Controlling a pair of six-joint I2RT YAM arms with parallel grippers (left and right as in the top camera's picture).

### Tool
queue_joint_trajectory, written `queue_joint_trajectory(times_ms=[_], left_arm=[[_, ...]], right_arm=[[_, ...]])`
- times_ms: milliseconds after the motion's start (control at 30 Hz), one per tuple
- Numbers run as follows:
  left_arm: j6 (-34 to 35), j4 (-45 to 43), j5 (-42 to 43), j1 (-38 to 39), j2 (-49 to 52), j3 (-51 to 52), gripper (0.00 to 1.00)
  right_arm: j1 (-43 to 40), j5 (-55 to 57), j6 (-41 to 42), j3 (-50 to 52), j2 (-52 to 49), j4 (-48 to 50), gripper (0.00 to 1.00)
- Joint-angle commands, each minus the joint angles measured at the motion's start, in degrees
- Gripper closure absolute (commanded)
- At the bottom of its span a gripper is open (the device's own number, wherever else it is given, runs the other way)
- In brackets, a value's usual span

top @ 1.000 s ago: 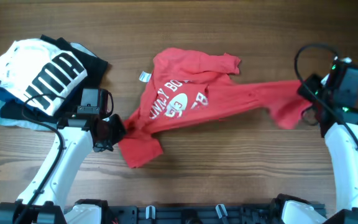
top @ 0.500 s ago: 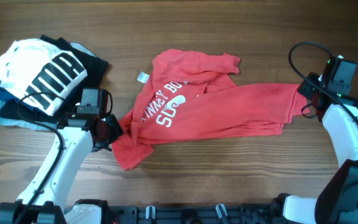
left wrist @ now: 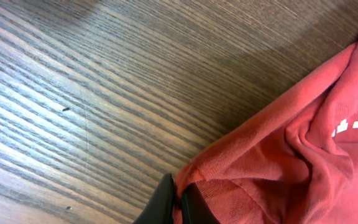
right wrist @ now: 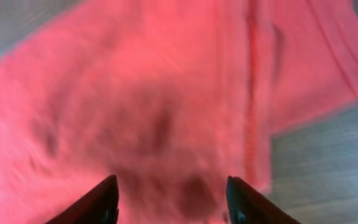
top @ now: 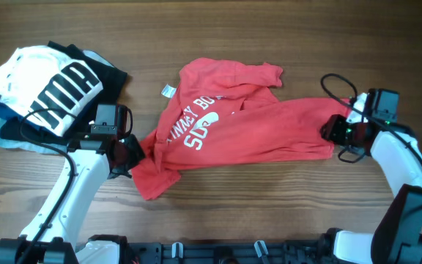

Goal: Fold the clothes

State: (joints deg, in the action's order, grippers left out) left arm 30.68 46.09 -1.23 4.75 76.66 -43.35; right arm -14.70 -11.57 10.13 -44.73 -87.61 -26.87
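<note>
Overhead: table (top: 269,29), red T-shirt (top: 255,136) crumpled mid-table, print up; left gripper (top: 130,154) pinched on bunched corner, right gripper (top: 333,130) jaws apart over far edge, holding nothing. Step: flattening. Next: likely regrip, pull taut.

T-shirt (top: 233,128) lies across the middle of the worktop (top: 269,37); pile of folded garments (top: 42,84) at back left; left jaws at the shirt's left end; right jaws over its right edge

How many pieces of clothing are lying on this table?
4 visible: red T-shirt mid-table; white striped garment, black one and light blue one piled far left. More may hide beneath.
</note>
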Motion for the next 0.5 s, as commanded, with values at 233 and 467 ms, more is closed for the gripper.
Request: queue_joint_trajectory(times_ms=[233,467], left_arm=[[-0.3,-0.2,-0.3,-0.4,-0.5,-0.4,0.95],[-0.3,-0.2,-0.3,-0.4,-0.5,-0.4,0.95]], right_arm=[[3.1,-1.4,-0.9,3.0,-8.0,8.9,0.88],[3.1,-1.8,2.1,-1.3,-2.3,7.0,0.96]])
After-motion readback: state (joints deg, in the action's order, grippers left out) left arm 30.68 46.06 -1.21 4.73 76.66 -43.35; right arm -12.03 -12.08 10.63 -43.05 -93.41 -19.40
